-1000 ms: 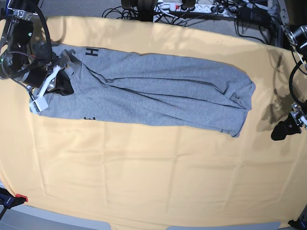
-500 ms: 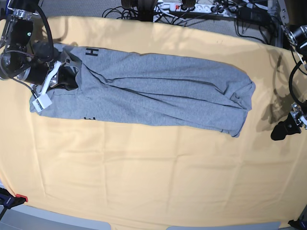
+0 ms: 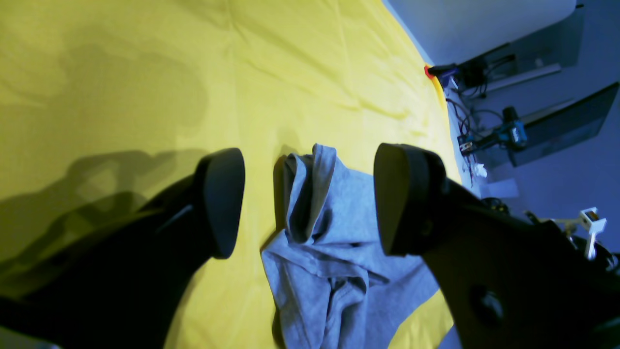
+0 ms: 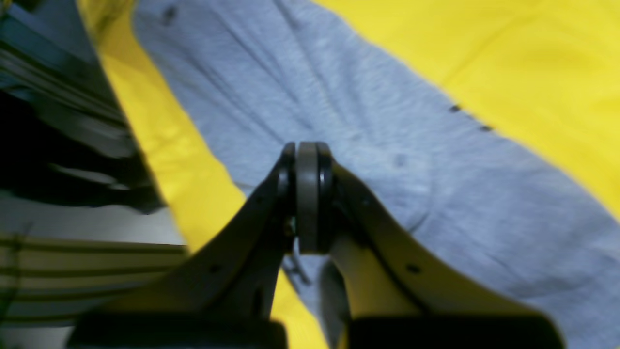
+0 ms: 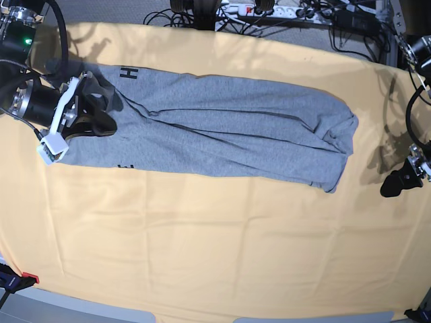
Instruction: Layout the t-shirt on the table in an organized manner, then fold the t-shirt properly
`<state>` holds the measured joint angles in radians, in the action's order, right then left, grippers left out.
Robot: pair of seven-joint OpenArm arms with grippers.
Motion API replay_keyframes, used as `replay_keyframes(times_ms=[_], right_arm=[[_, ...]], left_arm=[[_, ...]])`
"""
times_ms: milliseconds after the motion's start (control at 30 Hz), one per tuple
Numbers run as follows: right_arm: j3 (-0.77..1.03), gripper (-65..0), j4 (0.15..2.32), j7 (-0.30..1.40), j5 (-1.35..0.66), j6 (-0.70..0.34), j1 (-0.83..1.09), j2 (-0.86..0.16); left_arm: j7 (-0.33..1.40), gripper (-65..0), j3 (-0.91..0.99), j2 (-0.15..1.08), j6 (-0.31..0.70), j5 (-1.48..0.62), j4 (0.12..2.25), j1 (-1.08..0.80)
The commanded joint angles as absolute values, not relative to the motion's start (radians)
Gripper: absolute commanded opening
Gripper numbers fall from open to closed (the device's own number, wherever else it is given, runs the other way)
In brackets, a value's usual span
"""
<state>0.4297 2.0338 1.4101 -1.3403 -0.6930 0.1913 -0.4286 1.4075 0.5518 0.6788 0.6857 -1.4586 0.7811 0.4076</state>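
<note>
Grey t-shirt (image 5: 222, 128) lettering mostly folded under

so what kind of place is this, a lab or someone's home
Most likely a robotics lab or workshop, not a home. A table draped in orange-yellow cloth holds only a grey t-shirt, a power strip and tangled cables run along the far edge, and a cordless drill sits on equipment beside the table.
</note>
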Motion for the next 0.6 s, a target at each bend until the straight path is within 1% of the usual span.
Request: replay_keyframes(times_ms=[0,33,133,233,400,500,567], right_arm=[[0.448,-65.0,2.048,1.396,-1.303,-0.698,0.197,-0.44],[0.455,-65.0,2.047,1.381,-1.239,-0.698,0.207,-0.435],[0.46,-65.0,2.046,1.237,-1.06,-0.698,0.251,-0.407],[0.46,-65.0,2.046,1.134,-0.942,-0.698,0.296,-0.367],[0.459,-65.0,2.026,1.031,-0.798,-0.698,0.316,-0.304],[0.459,-65.0,1.989,0.966,-0.73,-0.698,0.315,-0.297],[0.459,-65.0,1.957,0.96,-0.706,-0.698,0.303,-0.296]], left_arm=[[1.396,-21.6,0.56,0.707,0.688,-1.484,0.795,0.429],[1.396,-21.6,0.564,0.707,0.688,-1.484,0.795,0.429],[1.396,-21.6,0.585,0.707,0.688,-1.484,0.795,0.429],[1.396,-21.6,0.592,0.706,0.688,-1.484,0.795,0.427],[1.396,-21.6,0.591,0.706,0.698,-1.484,0.795,0.398],[1.396,-21.6,0.575,0.71,0.698,-1.484,0.797,0.39],[1.396,-21.6,0.549,0.715,0.698,-1.484,0.816,0.392]])
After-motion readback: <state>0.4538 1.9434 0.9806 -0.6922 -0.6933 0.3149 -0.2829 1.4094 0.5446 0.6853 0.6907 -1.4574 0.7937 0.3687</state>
